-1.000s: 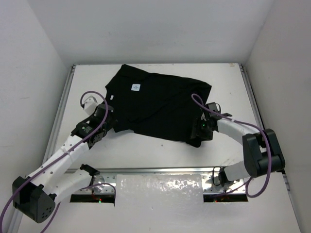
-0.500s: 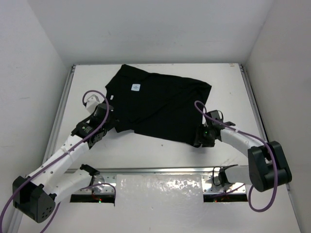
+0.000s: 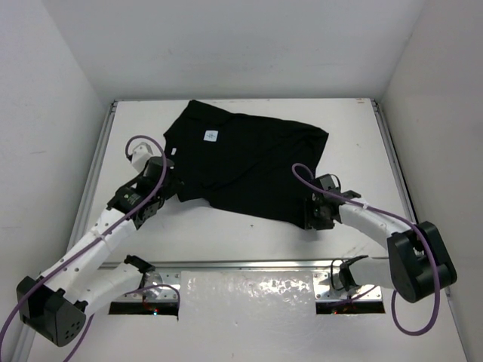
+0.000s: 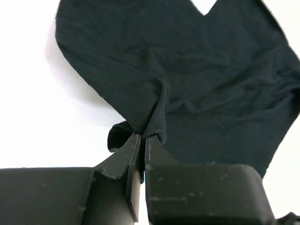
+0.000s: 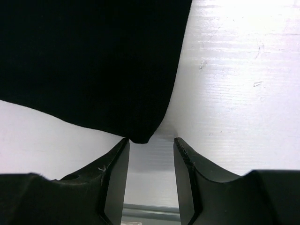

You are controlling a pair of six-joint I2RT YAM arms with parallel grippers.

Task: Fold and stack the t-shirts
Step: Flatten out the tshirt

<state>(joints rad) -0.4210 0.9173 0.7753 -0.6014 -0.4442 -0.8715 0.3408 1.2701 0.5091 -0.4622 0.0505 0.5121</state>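
Note:
A black t-shirt (image 3: 245, 162) lies spread on the white table, with a small white label near its collar at the far left. My left gripper (image 3: 167, 183) is shut on a pinched fold at the shirt's near left edge; in the left wrist view the cloth (image 4: 187, 79) rises in a ridge from the closed jaws (image 4: 141, 139). My right gripper (image 3: 311, 213) is open at the shirt's near right corner. In the right wrist view that corner (image 5: 143, 136) hangs just ahead of the gap between the fingers (image 5: 151, 145), not gripped.
A metal rail (image 3: 249, 265) runs along the table's near edge between the arm bases. White walls close in the table on the left, right and far sides. Purple cables loop above both wrists.
My right gripper has drawn back toward the near edge and begun to close at the shirt's near right corner. My left gripper has barely moved, still pinching the cloth.

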